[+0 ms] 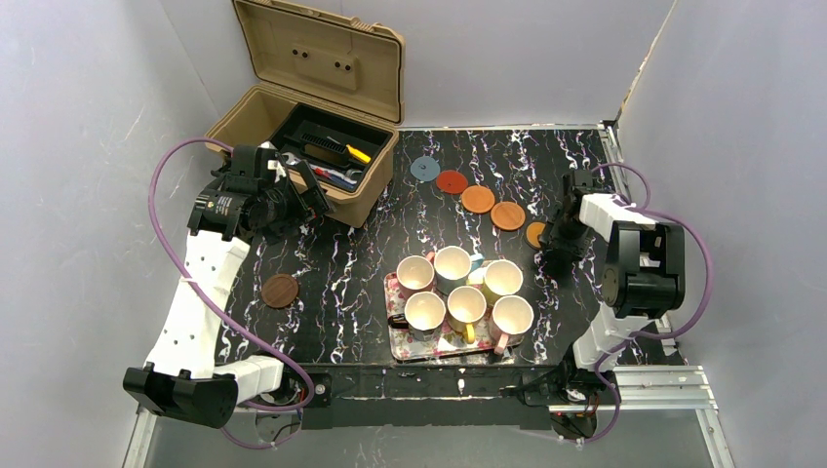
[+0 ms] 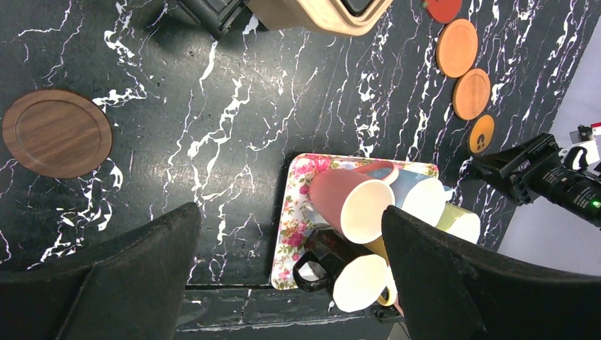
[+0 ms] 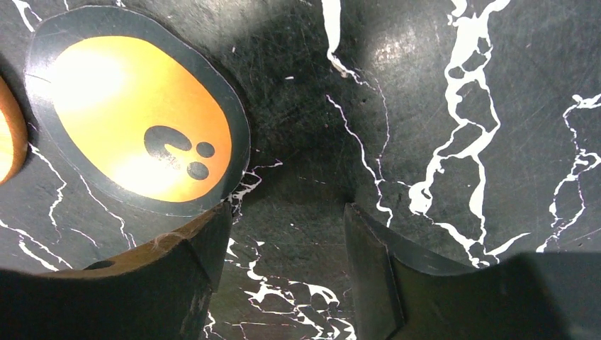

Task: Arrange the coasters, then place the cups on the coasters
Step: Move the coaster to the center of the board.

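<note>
Five coasters lie in a slanted row at the back: blue-grey [image 1: 424, 169], red [image 1: 452, 182], orange [image 1: 478, 199], orange-brown [image 1: 507, 215] and yellow-orange [image 1: 535, 234]. A dark brown coaster [image 1: 280, 291] [image 2: 57, 132] lies alone on the left. Several cups [image 1: 458, 292] stand on the floral tray [image 1: 398, 343], the pink cup [image 2: 351, 202] nearest the left wrist camera. My right gripper [image 1: 556, 255] [image 3: 287, 227] is open low over bare table, just beside the yellow-orange coaster [image 3: 138, 113], with nothing between its fingers. My left gripper [image 1: 312, 191] [image 2: 289, 216] hangs wide open and empty near the toolbox.
An open tan toolbox [image 1: 293, 136] with tools stands at the back left, close to my left gripper. The black marbled table [image 1: 351, 253] ends at a front edge just below the tray. Grey walls close in both sides.
</note>
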